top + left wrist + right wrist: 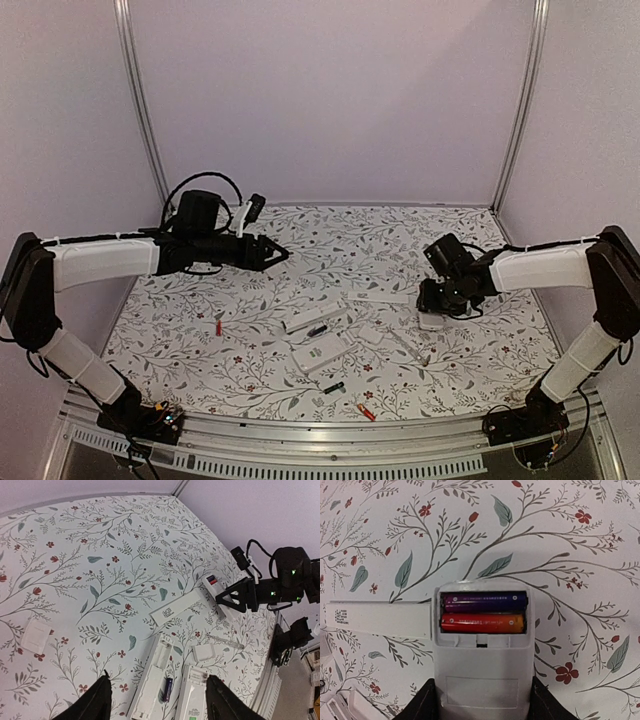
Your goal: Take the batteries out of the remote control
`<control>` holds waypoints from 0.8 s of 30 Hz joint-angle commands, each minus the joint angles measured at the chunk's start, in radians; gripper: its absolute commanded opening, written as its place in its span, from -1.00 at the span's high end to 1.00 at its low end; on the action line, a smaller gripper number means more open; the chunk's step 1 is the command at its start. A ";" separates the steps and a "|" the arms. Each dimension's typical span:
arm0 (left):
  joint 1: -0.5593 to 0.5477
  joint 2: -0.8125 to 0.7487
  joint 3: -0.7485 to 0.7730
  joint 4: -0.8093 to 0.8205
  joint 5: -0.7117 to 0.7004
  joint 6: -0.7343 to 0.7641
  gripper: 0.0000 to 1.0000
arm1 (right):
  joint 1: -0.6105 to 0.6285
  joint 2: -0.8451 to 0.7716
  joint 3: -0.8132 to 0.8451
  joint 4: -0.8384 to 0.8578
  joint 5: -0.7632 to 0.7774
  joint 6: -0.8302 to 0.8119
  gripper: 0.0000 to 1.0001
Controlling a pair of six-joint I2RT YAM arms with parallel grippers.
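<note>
- While the right gripper (482, 702) clamps the grey remote (482, 680) by its sides, two batteries (482, 612) — one purple, one orange-red — lie inside its open compartment.
- Well apart from that remote, the left gripper (157, 677) hangs with jaws apart, empty.

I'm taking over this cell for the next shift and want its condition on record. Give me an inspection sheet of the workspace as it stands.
Surface: floral tablecloth, lying flat.
Job's things: open remote holds a purple battery and an orange-red battery; loose on the cloth are a red battery, a black-and-green battery and an orange battery.
Clutter: another white remote; small white cover.
Grippers: left gripper open, empty, above the cloth; right gripper astride the open remote, fingers against its sides.
Cables: black cable loop on the left wrist.
Surroundings: plain walls, metal frame post.
</note>
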 commanded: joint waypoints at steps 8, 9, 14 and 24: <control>-0.033 -0.039 0.017 -0.080 -0.032 0.037 -0.30 | -0.012 0.131 0.059 -0.009 0.020 0.179 0.49; -0.033 -0.041 0.017 -0.080 -0.030 0.034 -0.30 | -0.012 0.135 0.061 0.002 0.011 0.189 0.48; -0.042 -0.056 0.017 -0.086 -0.022 0.033 -0.31 | -0.008 0.173 0.081 0.054 -0.054 0.226 0.44; -0.053 -0.070 0.018 -0.098 -0.033 0.037 -0.33 | 0.058 0.313 0.254 0.008 -0.042 0.234 0.21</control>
